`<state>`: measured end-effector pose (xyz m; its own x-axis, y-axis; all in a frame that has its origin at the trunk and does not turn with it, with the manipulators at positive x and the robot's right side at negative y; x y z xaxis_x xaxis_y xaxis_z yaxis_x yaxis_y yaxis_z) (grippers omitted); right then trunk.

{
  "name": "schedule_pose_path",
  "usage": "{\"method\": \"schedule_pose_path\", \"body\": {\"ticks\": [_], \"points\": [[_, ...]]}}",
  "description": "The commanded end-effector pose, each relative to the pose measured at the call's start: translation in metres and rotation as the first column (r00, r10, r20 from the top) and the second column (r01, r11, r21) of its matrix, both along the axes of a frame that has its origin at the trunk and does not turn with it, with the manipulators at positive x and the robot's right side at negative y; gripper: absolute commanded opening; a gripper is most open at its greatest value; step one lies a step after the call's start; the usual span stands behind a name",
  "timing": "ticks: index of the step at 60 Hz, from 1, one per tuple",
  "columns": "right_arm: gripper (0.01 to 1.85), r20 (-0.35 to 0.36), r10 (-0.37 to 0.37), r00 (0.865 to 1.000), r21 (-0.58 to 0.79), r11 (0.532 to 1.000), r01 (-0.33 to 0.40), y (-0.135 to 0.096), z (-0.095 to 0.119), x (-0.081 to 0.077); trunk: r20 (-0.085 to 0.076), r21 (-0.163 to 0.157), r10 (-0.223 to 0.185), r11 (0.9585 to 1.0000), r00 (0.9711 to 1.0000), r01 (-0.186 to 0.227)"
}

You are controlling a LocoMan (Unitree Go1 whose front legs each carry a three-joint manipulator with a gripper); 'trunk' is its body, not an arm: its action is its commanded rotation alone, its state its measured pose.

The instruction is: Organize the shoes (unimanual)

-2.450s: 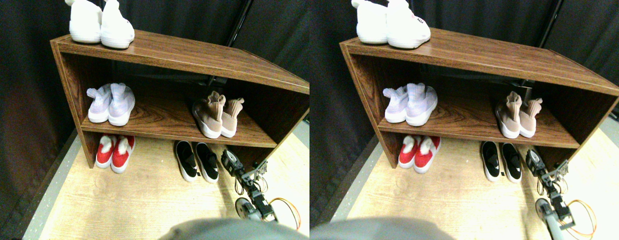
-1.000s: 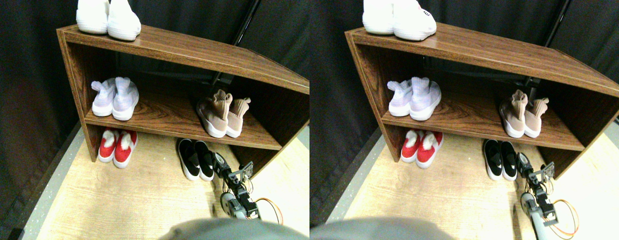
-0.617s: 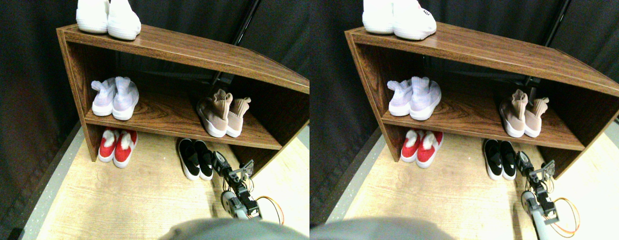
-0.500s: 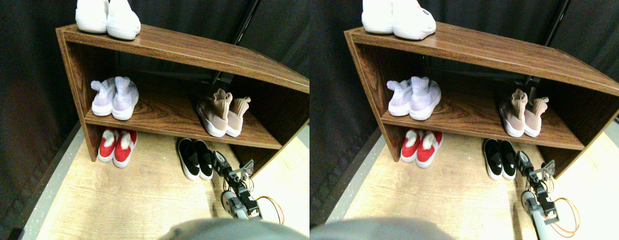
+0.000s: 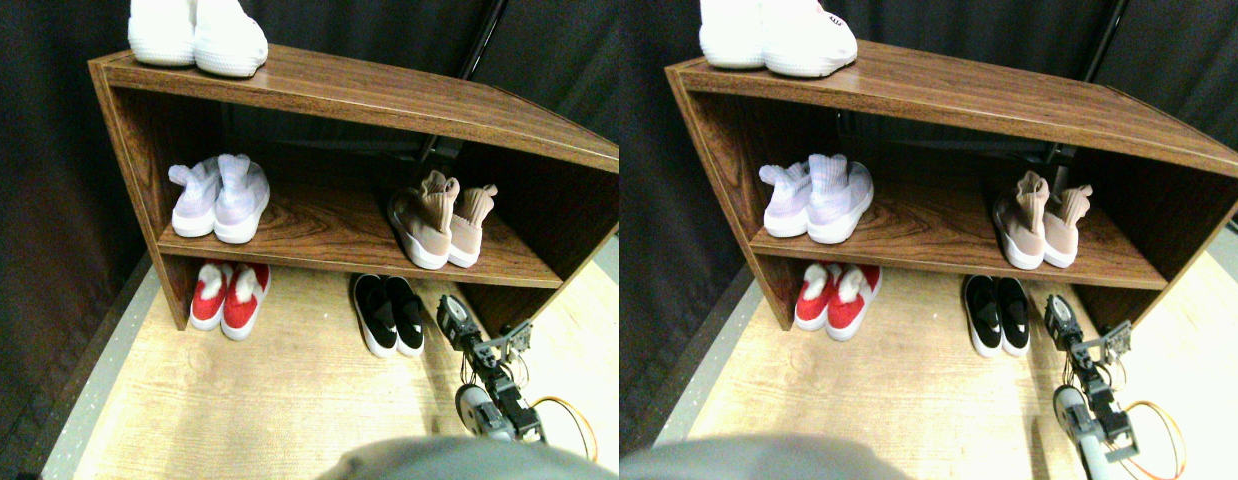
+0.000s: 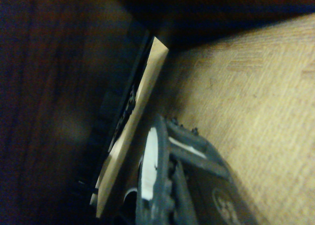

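Right pincer (image 5: 457,318) low by the black slip-ons (image 5: 388,314) on the floor, apart; grip state can't be told. Tan sneakers (image 5: 437,225) paired on the shelf (image 5: 319,235). All pairs look aligned; little seems left.

right manipulator (image 5: 491,385): dark grey jointed links; silver motor housing | orange cable loop (image 5: 569,415)
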<state>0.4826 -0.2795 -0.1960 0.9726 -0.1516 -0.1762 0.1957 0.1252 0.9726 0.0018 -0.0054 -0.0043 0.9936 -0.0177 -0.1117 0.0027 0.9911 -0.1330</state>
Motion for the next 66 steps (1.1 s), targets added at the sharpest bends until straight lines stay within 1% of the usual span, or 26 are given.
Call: {"method": "schedule_pose_path", "body": {"ticks": [1, 4, 9, 12, 19, 21, 24, 26, 28, 31, 38, 39, 40, 41, 43, 45, 46, 47, 48, 49, 51, 52, 54, 57, 61, 66], "points": [[0.06, 0.071, 0.015, 0.997, -0.024, 1.000, -0.013, 0.001, 0.022, -0.011, 0.027, -0.017, -0.017, 0.9997, 0.9995, 0.017], [0.06, 0.095, 0.045, 0.994, -0.022, 0.999, -0.043, -0.001, 0.029, -0.020, 0.032, -0.015, -0.023, 0.9996, 0.9992, 0.023], [0.06, 0.095, 0.049, 0.994, -0.030, 0.999, -0.046, -0.002, 0.037, -0.032, 0.038, -0.012, -0.031, 0.9994, 0.9988, 0.031], [0.06, 0.103, 0.070, 0.992, -0.056, 0.996, -0.064, -0.002, 0.043, -0.043, 0.040, -0.010, -0.035, 0.9993, 0.9986, 0.035], [0.06, 0.126, 0.110, 0.986, -0.059, 0.993, -0.103, 0.001, 0.053, -0.059, 0.045, -0.007, -0.038, 0.9992, 0.9982, 0.039], [0.06, 0.143, 0.153, 0.978, -0.063, 0.987, -0.145, 0.002, 0.058, -0.065, 0.050, -0.006, -0.039, 0.9992, 0.9980, 0.039], [0.06, 0.159, 0.169, 0.973, -0.090, 0.984, -0.156, 0.005, 0.063, -0.072, 0.056, -0.003, -0.040, 0.9992, 0.9977, 0.040], [0.06, 0.180, 0.193, 0.965, -0.115, 0.978, -0.174, 0.008, 0.069, -0.078, 0.057, -0.003, -0.040, 0.9992, 0.9975, 0.040], [0.06, 0.184, 0.196, 0.963, -0.120, 0.977, -0.176, 0.008, 0.071, -0.080, 0.061, -0.002, -0.041, 0.9992, 0.9973, 0.041], [0.06, 0.210, 0.235, 0.949, -0.134, 0.968, -0.210, 0.013, 0.080, -0.088, 0.068, 0.000, -0.042, 0.9991, 0.9968, 0.042], [0.06, 0.234, 0.240, 0.942, -0.144, 0.967, -0.211, 0.024, 0.097, -0.101, 0.080, 0.004, -0.043, 0.9991, 0.9958, 0.043], [0.06, 0.256, 0.268, 0.929, -0.156, 0.960, -0.234, 0.029, 0.104, -0.105, 0.082, 0.004, -0.043, 0.9991, 0.9957, 0.043], [0.06, 0.256, 0.268, 0.929, -0.156, 0.960, -0.234, 0.029, 0.104, -0.105, 0.082, 0.004, -0.043, 0.9991, 0.9957, 0.043], [0.06, 0.263, 0.275, 0.925, -0.159, 0.958, -0.239, 0.030, 0.105, -0.105, 0.084, 0.003, -0.043, 0.9991, 0.9955, 0.043], [0.06, 0.271, 0.311, 0.911, -0.160, 0.948, -0.276, 0.035, 0.112, -0.107, 0.088, 0.002, -0.041, 0.9991, 0.9952, 0.041], [0.06, 0.284, 0.321, 0.904, -0.183, 0.943, -0.277, 0.039, 0.117, -0.108, 0.089, 0.000, -0.039, 0.9992, 0.9952, 0.040], [0.06, 0.292, 0.341, 0.894, -0.203, 0.935, -0.290, 0.041, 0.119, -0.108, 0.089, 0.000, -0.039, 0.9992, 0.9952, 0.040], [0.06, 0.292, 0.341, 0.894, -0.203, 0.935, -0.290, 0.041, 0.119, -0.108, 0.091, -0.001, -0.038, 0.9993, 0.9951, 0.038], [0.06, 0.298, 0.352, 0.887, -0.212, 0.931, -0.299, 0.044, 0.122, -0.108, 0.094, -0.002, -0.035, 0.9994, 0.9949, 0.036], [0.06, 0.301, 0.355, 0.885, -0.211, 0.930, -0.301, 0.046, 0.124, -0.109, 0.096, -0.002, -0.033, 0.9994, 0.9948, 0.034], [0.06, 0.315, 0.372, 0.873, -0.217, 0.924, -0.316, 0.051, 0.128, -0.109, 0.099, -0.003, -0.030, 0.9995, 0.9946, 0.030], [0.06, 0.317, 0.366, 0.875, -0.210, 0.927, -0.312, 0.054, 0.130, -0.110, 0.099, -0.003, -0.030, 0.9995, 0.9946, 0.030], [0.06, 0.321, 0.367, 0.873, -0.204, 0.927, -0.315, 0.057, 0.132, -0.110, 0.102, -0.004, -0.025, 0.9997, 0.9944, 0.026], [0.06, 0.321, 0.389, 0.863, -0.212, 0.918, -0.335, 0.064, 0.135, -0.110, 0.106, -0.007, -0.021, 0.9997, 0.9941, 0.022], [0.06, 0.302, 0.410, 0.861, -0.235, 0.907, -0.349, 0.070, 0.139, -0.110, 0.110, -0.010, -0.015, 0.9998, 0.9938, 0.017], [0.06, 0.300, 0.436, 0.848, -0.236, 0.896, -0.377, 0.079, 0.142, -0.108, 0.117, -0.017, -0.005, 0.9998, 0.9931, 0.007]]}}
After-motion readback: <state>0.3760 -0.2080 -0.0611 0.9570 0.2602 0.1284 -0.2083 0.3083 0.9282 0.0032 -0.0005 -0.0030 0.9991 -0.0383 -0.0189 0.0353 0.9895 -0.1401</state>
